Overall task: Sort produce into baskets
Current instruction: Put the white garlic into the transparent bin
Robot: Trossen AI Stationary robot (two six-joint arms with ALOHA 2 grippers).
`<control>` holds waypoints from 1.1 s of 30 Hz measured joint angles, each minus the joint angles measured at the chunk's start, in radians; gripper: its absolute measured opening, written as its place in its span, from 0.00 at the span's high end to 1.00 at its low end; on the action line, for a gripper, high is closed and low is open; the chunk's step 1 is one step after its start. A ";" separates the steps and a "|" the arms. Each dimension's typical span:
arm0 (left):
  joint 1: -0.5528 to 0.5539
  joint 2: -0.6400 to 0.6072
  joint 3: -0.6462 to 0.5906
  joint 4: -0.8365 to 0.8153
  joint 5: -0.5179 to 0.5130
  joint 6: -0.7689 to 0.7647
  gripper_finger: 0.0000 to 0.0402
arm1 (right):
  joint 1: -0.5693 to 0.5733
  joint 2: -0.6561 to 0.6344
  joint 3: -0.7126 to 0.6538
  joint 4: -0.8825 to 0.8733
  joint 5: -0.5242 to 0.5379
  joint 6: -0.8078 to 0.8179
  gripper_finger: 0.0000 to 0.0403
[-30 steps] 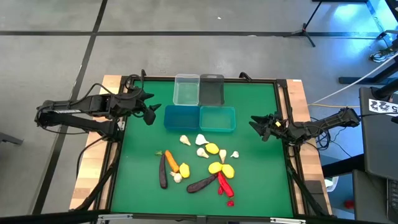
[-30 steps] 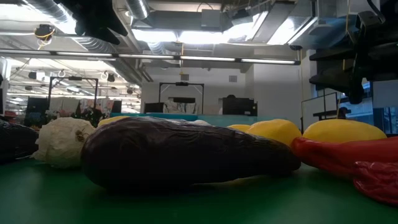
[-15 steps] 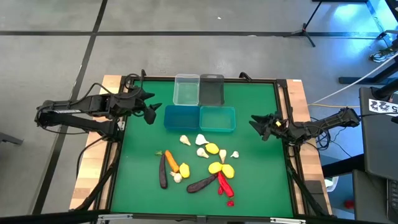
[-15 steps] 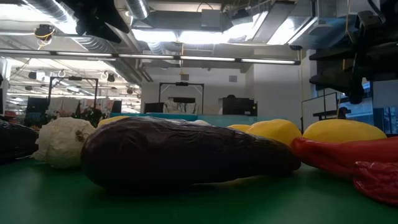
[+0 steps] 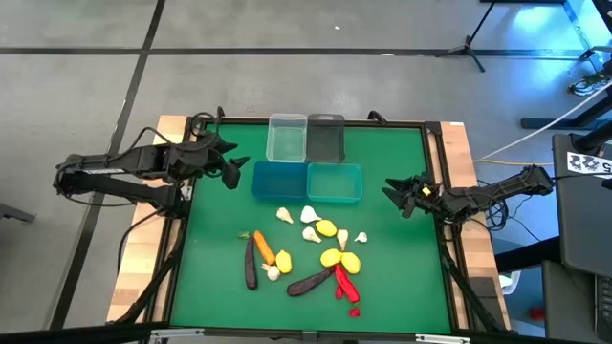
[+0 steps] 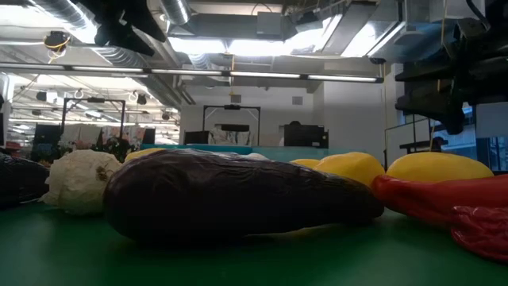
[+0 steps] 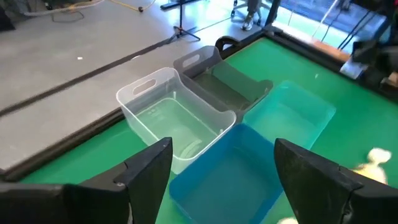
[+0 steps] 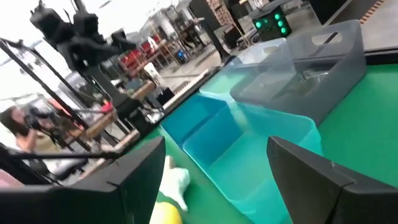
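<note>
Four baskets stand in a cluster at the table's far middle: a clear basket (image 5: 286,138), a dark grey basket (image 5: 325,138), and two teal-blue baskets (image 5: 280,180) (image 5: 335,182). All four show empty in the left wrist view (image 7: 168,115). The produce lies loose on the green mat nearer the front: white garlic bulbs (image 5: 310,215), yellow lemons (image 5: 340,258), an orange carrot (image 5: 263,247), dark purple eggplants (image 5: 251,263) (image 5: 311,282) and red chili peppers (image 5: 345,283). My left gripper (image 5: 229,167) hovers open at the left of the baskets. My right gripper (image 5: 397,194) hovers open at their right.
The mat has a raised dark frame and wooden side rails (image 5: 143,258). Bare green mat lies left and right of the produce pile. In the low view one eggplant (image 6: 238,195) lies close before the camera, with a garlic bulb (image 6: 79,181) and lemons (image 6: 436,167) behind.
</note>
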 joint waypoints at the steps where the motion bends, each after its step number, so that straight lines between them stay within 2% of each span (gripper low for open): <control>1: 0.000 0.000 0.000 0.000 0.000 -0.014 0.31 | 0.000 0.000 0.000 -0.002 0.000 -0.011 0.30; 4: 0.000 0.006 0.000 0.002 -0.019 0.025 0.31 | 0.000 0.000 0.000 0.100 -0.047 -0.104 0.30; 6: 0.000 0.007 0.000 0.021 -0.056 0.079 0.31 | 0.000 0.000 0.000 0.263 -0.130 -0.228 0.30; 8: 0.000 0.009 0.000 0.078 -0.050 0.104 0.31 | 0.000 0.000 0.018 0.399 -0.226 -0.337 0.30; 9: 0.000 0.010 0.000 0.110 -0.013 0.113 0.31 | 0.000 0.000 0.048 0.421 -0.266 -0.373 0.30; 11: -0.002 0.011 0.000 0.188 0.135 0.152 0.31 | 0.000 0.004 0.131 0.374 -0.301 -0.443 0.30; 14: -0.025 0.015 0.000 0.278 0.390 0.199 0.31 | 0.000 0.057 0.291 0.163 -0.286 -0.517 0.30; 17: -0.069 0.029 0.000 0.319 0.525 0.199 0.31 | 0.000 0.214 0.466 -0.065 -0.269 -0.541 0.30; 20: -0.121 0.048 0.000 0.299 0.539 0.198 0.31 | 0.000 0.413 0.577 -0.284 -0.269 -0.533 0.30; 23: -0.156 0.076 0.000 0.261 0.531 0.198 0.31 | 0.002 0.607 0.629 -0.417 -0.309 -0.474 0.30; 28: -0.175 0.135 0.000 0.241 0.469 0.204 0.31 | 0.000 0.929 0.630 -0.510 -0.394 -0.370 0.30; 33: -0.176 0.195 0.000 0.230 0.463 0.209 0.31 | 0.000 1.148 0.632 -0.430 -0.474 -0.328 0.30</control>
